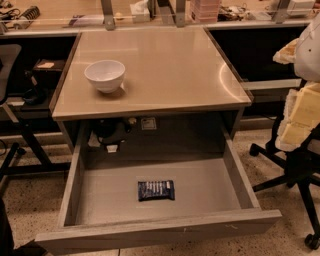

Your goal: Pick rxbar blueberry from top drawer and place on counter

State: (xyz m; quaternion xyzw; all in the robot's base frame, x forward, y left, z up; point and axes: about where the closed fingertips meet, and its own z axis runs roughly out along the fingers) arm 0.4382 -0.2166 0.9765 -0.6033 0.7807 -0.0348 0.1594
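Note:
The rxbar blueberry (pixel 156 190), a small dark blue bar with white lettering, lies flat on the floor of the top drawer, near its middle. The top drawer (pixel 150 231) is grey wood-grain and is pulled fully open below the table. The counter (pixel 170 65) is the glossy tan tabletop above it. My right gripper is in view at the right edge of this frame, and nothing is near the bar.
A white bowl (pixel 105 75) stands on the counter's left side. An office chair stands right of the drawer. A cluttered bench with metal uprights (pixel 150 12) runs behind the counter. Cables and a dark object (pixel 107 131) sit under the tabletop.

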